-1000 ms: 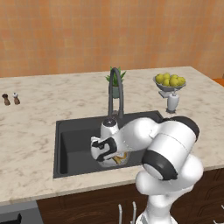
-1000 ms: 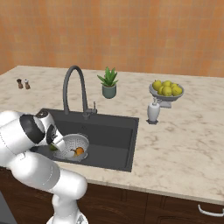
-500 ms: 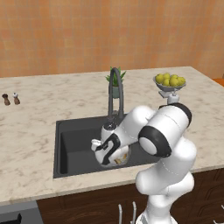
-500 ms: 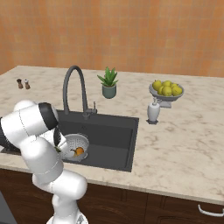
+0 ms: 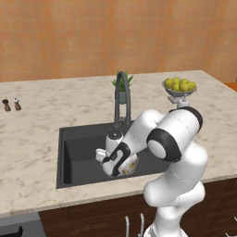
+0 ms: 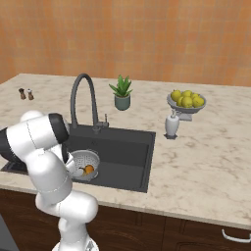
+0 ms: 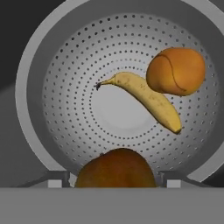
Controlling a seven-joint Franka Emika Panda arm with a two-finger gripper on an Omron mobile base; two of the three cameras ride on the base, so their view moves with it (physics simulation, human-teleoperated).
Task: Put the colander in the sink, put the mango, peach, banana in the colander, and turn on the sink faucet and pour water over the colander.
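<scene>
The silver perforated colander (image 7: 65,109) sits in the dark sink (image 5: 78,148), near its front. Inside it lie the yellow banana (image 7: 146,98) and, touching it, the orange peach (image 7: 177,70). The mango (image 7: 116,168) rests at the colander's near side, between my fingertips (image 7: 54,179) with a thin gap on each side. My gripper (image 7: 113,179) is open and points down into the colander (image 5: 130,165). The right base view shows the colander (image 6: 84,162) with the peach (image 6: 89,169) beside my arm. The gooseneck faucet (image 5: 121,92) arches over the sink, and no water shows.
A pedestal bowl of yellow fruit (image 6: 185,99) and a white soap dispenser (image 6: 171,125) stand right of the sink. Behind the sink is a potted plant (image 6: 121,93). Two small shakers (image 5: 11,104) stand far left on the counter.
My jaws have widened and stand off the mango. The arm's elbow has swung up over the sink's front while the hand stayed above the colander.
</scene>
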